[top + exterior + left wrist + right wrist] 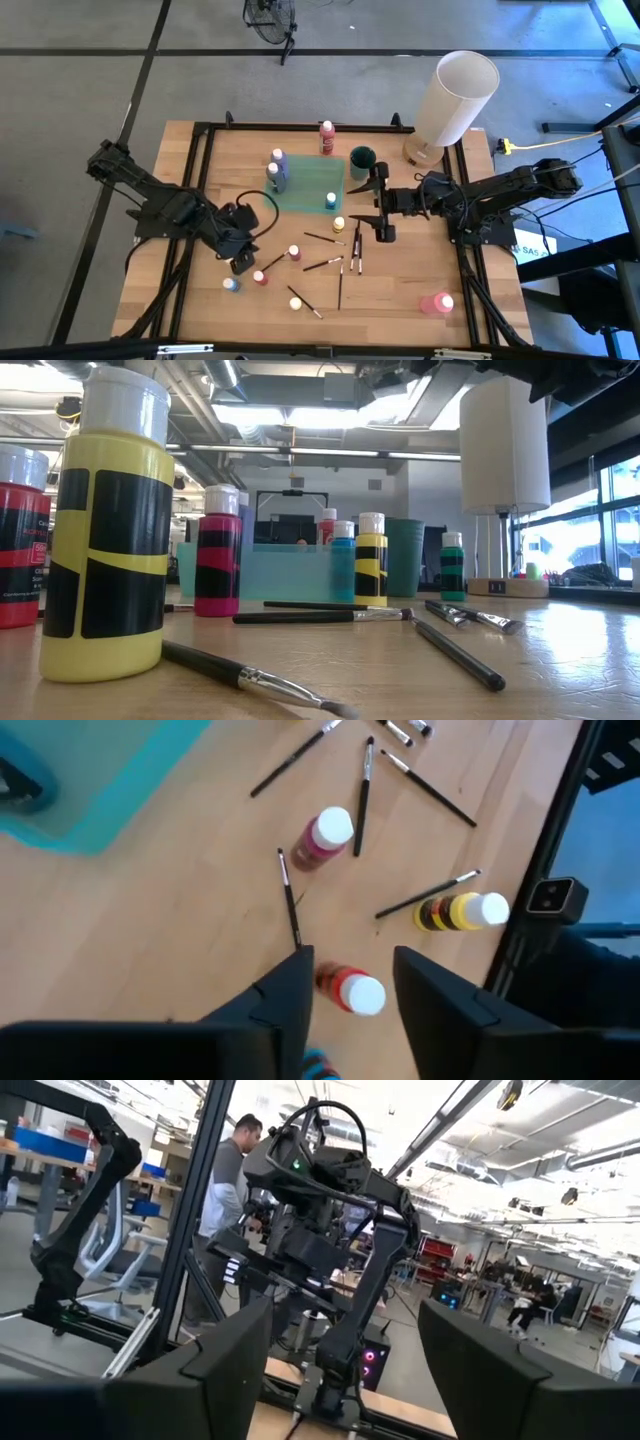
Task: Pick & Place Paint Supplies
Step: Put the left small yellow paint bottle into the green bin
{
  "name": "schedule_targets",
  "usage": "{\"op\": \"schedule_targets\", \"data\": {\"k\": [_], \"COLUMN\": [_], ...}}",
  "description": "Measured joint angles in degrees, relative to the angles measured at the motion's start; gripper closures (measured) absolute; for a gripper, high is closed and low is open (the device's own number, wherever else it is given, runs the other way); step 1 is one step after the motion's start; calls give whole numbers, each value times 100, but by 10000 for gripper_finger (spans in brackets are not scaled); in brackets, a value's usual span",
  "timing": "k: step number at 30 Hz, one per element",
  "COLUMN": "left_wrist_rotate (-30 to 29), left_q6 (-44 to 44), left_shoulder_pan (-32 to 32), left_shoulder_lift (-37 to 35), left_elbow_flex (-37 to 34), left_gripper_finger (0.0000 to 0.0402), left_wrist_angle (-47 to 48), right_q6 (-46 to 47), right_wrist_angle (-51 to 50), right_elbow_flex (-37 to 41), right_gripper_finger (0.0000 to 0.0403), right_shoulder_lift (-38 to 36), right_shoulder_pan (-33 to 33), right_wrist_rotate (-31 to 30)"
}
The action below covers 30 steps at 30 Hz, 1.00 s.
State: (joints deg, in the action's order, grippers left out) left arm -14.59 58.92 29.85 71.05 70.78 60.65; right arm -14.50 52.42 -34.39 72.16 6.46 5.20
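Note:
Small white-capped paint bottles stand on the wooden table: red (pixel 260 278), blue (pixel 231 285), pink (pixel 294 253) and two yellow ones (pixel 295 302) (pixel 339 225). Several thin dark brushes (pixel 340 262) lie flat among them. My left gripper (pixel 243 262) hovers open over the red bottle (pixel 352 990), which shows between and below its fingers, apart from them. The pink bottle (pixel 325 835) and a yellow one (pixel 462 912) stand beyond. My right gripper (pixel 380 210) is raised near the table's middle, partly open and holding nothing; its wrist view looks across at the left arm.
A teal tray (pixel 305 185) at the far middle holds a few bottles (pixel 277 170). Beside it stand a dark green cup (pixel 361 160) and a red bottle (pixel 327 137). A big white cylinder (pixel 455 100) stands far right; a larger pink bottle (pixel 437 303) stands near right. A person stands in the room beyond.

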Motion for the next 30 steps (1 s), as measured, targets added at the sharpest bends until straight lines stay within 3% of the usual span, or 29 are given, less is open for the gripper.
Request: {"op": "schedule_targets", "data": {"k": [6,11,17,25,30], "left_wrist_rotate": [107,188,117,1189,1292], "left_q6": [-141,-25,322,811,1068], "left_shoulder_pan": [144,243,-7,-586,-874], "left_shoulder_lift": [-2,-2,-2,-2,-2], "left_elbow_flex": [0,0,0,0,0], "left_gripper_finger": [219,208,214,236,256], "left_wrist_angle": [-1,-3,204,1183,1436], "right_q6": [61,45,-248,-945,-1247], "right_wrist_angle": [1,-71,-125,-129,-314], "right_elbow_flex": [0,0,0,0,2], "right_gripper_finger": [146,146,146,146,146], "right_shoulder_lift": [0,0,0,-22,-22], "right_shoulder_pan": [2,2,2,2,2], "right_wrist_rotate": [6,10,-3,-5,-7]}}
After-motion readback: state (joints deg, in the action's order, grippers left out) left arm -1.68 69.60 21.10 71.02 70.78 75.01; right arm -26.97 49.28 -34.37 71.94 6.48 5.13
